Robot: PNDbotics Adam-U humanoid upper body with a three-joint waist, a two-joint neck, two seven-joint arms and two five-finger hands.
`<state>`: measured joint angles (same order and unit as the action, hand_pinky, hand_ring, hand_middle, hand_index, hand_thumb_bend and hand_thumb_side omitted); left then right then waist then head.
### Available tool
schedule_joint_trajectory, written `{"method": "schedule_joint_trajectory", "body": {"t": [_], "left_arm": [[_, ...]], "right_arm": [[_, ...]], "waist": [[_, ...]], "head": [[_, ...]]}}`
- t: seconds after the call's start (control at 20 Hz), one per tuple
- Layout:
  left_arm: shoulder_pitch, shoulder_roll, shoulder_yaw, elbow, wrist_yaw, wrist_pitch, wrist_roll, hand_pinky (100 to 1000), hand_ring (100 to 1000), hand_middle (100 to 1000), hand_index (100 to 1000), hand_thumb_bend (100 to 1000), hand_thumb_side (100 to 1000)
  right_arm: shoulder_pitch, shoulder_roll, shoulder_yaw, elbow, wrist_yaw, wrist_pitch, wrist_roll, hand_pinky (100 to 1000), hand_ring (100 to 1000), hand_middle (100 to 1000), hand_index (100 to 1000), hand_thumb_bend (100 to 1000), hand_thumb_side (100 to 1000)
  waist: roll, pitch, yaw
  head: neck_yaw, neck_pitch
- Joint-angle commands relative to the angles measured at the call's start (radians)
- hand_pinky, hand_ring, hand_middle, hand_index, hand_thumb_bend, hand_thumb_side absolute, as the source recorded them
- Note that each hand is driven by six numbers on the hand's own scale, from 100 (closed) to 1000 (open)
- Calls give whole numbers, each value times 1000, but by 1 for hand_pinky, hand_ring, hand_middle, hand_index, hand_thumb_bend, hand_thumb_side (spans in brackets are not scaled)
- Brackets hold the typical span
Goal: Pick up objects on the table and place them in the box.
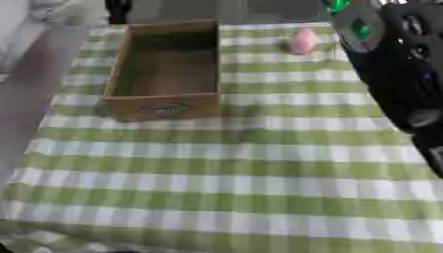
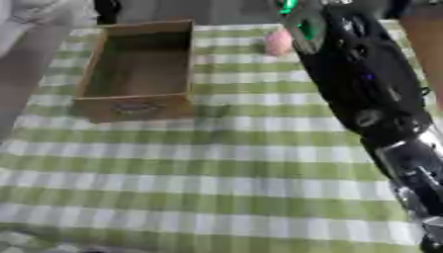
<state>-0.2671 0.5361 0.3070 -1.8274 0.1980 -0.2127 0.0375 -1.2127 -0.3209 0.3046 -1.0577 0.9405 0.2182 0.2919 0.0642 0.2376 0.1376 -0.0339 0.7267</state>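
A small pink thing (image 1: 303, 40) lay on the green-and-white checked cloth (image 1: 225, 173) toward the table's far edge, well to the right of the open wooden box (image 1: 164, 74). The box looked empty. The right arm (image 2: 363, 89) reached in from the right toward the pink thing; whether its hand's fingers were open or closed could not be told.
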Motion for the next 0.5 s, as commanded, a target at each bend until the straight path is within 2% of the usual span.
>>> {"method": "schedule_joint_trajectory", "body": {"t": [0.05,0.25,0.3,0.35,0.5], "left_arm": [[-13,22,16,-19,5,5,0,538,482,568,853,100,863],[-12,24,17,-20,5,6,4,538,482,568,852,100,863],[-11,24,17,-20,4,6,5,538,482,568,852,100,863],[-11,24,17,-20,4,6,5,538,482,568,852,100,863],[-11,25,17,-21,4,7,7,538,482,568,852,100,862]], "right_arm": [[-13,-16,-25,46,37,14,-7,832,899,839,992,759,857],[-8,-17,-51,111,59,20,-18,833,904,843,992,763,832],[-7,-18,-56,124,65,21,-21,833,905,844,991,723,809],[-6,-18,-61,136,71,22,-24,833,906,844,992,764,823],[-5,-21,-75,167,84,24,-31,833,907,846,992,766,815]], "waist": [[0,-16,2],[-1,-17,3],[-1,-17,3],[-1,-17,3],[-2,-18,3]], "head": [[-5,-16],[-4,-19],[-4,-19],[-4,-19],[-3,-19]]}}
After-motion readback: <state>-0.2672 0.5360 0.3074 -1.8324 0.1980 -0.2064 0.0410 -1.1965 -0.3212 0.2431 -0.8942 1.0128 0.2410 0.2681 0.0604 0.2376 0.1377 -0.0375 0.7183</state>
